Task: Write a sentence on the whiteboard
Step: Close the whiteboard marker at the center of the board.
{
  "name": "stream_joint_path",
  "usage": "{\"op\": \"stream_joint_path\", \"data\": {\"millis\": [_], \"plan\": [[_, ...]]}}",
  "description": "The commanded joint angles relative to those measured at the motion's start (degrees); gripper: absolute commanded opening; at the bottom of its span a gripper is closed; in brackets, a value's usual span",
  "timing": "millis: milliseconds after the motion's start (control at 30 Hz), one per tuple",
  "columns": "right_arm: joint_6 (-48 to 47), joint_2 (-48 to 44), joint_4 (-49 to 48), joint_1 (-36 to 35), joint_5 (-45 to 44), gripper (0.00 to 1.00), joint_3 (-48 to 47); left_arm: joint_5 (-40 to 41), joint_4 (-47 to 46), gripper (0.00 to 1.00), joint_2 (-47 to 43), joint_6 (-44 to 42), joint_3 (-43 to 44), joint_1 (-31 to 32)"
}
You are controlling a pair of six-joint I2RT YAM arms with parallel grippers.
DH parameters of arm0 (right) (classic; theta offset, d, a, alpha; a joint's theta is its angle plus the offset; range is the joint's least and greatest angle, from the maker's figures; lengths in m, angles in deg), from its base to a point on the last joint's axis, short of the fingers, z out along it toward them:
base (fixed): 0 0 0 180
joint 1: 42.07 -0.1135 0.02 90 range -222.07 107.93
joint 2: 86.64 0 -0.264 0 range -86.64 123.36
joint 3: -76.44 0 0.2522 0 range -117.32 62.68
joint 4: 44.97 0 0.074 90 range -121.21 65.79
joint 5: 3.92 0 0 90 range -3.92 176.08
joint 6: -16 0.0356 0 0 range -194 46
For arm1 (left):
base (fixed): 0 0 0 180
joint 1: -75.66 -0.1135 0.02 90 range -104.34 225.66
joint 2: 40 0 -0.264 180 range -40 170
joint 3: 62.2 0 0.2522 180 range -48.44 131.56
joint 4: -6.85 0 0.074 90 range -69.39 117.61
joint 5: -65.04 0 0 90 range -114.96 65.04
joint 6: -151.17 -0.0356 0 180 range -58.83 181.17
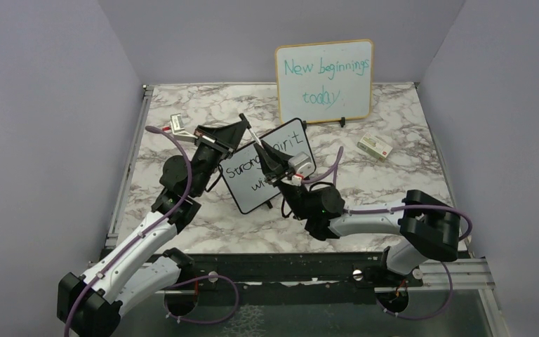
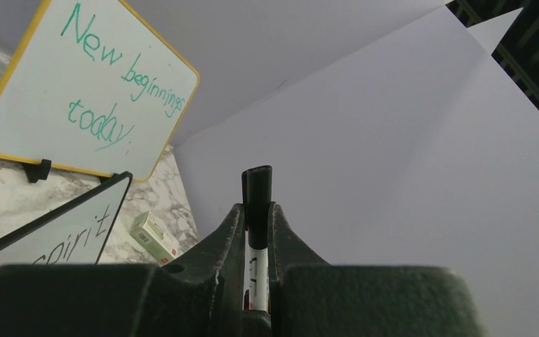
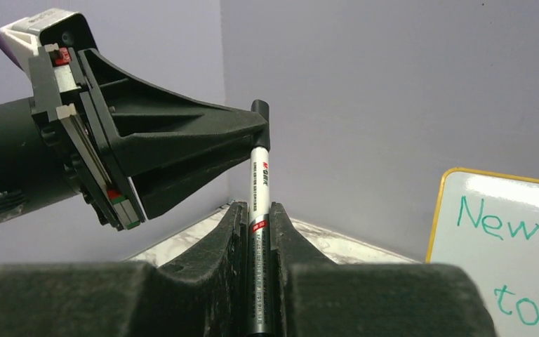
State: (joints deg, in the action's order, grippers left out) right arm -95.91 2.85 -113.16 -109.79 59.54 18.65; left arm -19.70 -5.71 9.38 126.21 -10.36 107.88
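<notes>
R gripper (image 3: 258, 210) is closed tight on the pen (image 3: 260, 175). It holds the silver-and-white body, w/ the pen pointing up. L gripper (image 3: 253, 130) is closed too, pinching just the black cap (image 3: 260, 109) at the top end. So both grip one pen, one at each end, up in the air above the small whiteboard (image 1: 242, 184).

That board sits on the table (image 1: 203, 232) in the middle, turned at a slant, just under the two grippers. It has black words on it: "Strong", "spirit" & a bit more ("wi…") that the arms hide. Behind it stands a bigger board (image 1: 325, 81) w/ green words. A little box (image 1: 375, 147) sits off to the R.

The step looks like cap work: pulling it off or pushing it on, can't tell which. To do it well:
- Hold pen & cap in one straight line, no bending.
- Move only along the pen, slow.
- R must hold firm so the pen doesn't slip down.
- L should pinch the cap only, not the white part.
- Do it high up, bc a bump could smear the words or shove the board.
</notes>
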Motion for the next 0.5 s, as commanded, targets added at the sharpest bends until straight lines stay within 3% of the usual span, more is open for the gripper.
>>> {"op": "stream_joint_path", "data": {"millis": [0, 333, 467], "plan": [[1.54, 0.60, -5.72, 0.91, -1.12, 0.00, -2.76, -5.78, -0.66, 0.00, -1.16, 0.10, -3.73, 4.11], [8.85, -1.11, -8.96, 2.20, 1.96, 0.00, -1.15, -5.67, -4.77, 0.00, -2.12, 0.60, -7.51, 6.45], [8.50, -1.68, -7.49, 2.16, 2.15, 0.00, 0.87, -0.59, -4.15, 0.00, -5.55, -2.73, -7.57, 6.47]]}}
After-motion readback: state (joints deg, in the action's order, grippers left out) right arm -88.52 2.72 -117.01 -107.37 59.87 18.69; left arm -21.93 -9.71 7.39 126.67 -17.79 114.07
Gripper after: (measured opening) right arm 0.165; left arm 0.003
